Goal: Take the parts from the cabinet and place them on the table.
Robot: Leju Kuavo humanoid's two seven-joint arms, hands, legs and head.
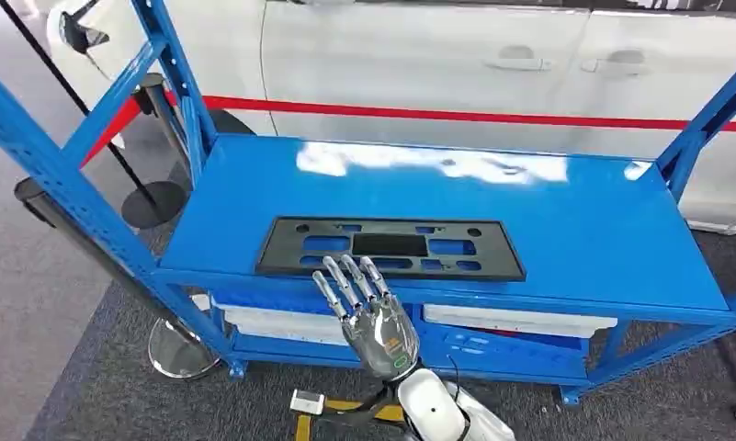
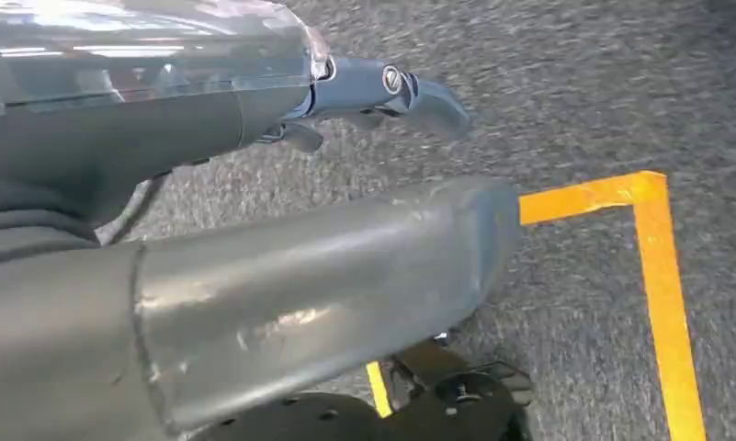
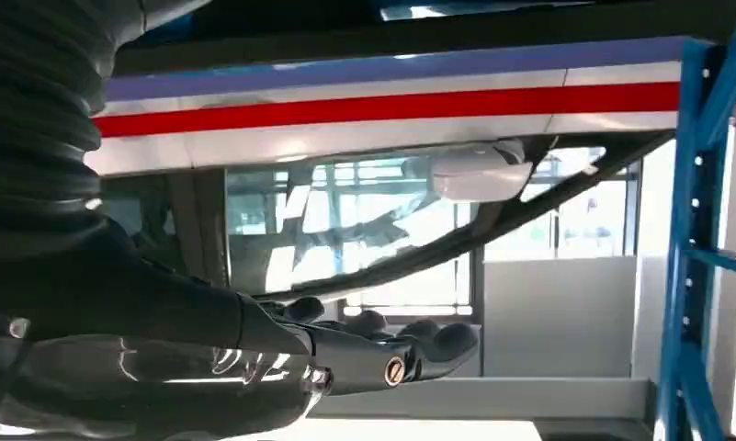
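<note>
Right arm raised forward from below, wrist straight. Right hand (image 1: 368, 308) held flat, palm down, fingers (image 1: 344, 283) extended and slightly spread, nothing in its grasp. Left hand (image 2: 254, 184) hangs low, pointing at the floor; thumb (image 2: 327, 276) straight, fingers (image 2: 382, 92) loosely extended, holding nothing.

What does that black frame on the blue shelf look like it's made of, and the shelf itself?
The black frame looks like moulded plastic: matte, thin, with neat cut-out slots and no glare. The blue shelf appears to be painted sheet metal: glossy, with bright reflections on top and perforated steel-style uprights.
</note>
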